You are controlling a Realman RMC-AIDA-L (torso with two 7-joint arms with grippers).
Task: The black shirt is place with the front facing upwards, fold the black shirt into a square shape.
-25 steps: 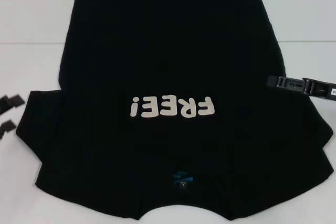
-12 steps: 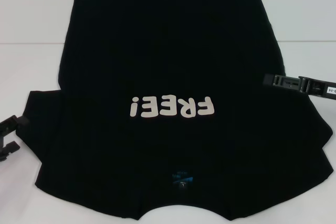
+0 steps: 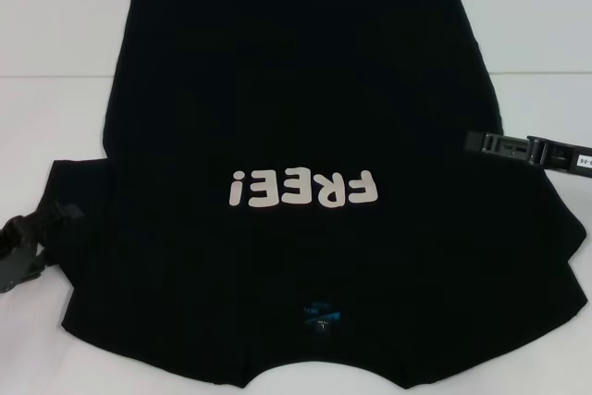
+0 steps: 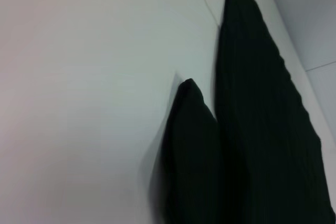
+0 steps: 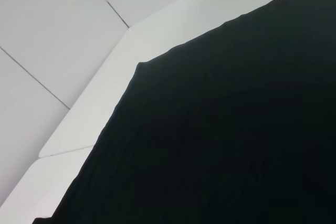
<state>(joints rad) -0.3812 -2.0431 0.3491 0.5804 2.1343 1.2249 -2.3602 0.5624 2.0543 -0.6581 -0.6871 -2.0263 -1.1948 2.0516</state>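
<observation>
While front-up, black shirt [image 3: 296, 117] lies lengthwise: collar near, hem far.

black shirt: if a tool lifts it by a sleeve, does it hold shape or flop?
Likely flops: the black shirt lies flat, thin and soft on the table, so a lifted sleeve would probably drape and trail the body. Its sleeve edge already bunches by the left tool, suggesting it wrinkles easily. Probably light, and may slide on the smooth top.

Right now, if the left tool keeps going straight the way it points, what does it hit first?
Most likely the black shirt: the left tool points inward at the edge of its left sleeve, already at the fabric. Whether it touches is unclear.
</observation>
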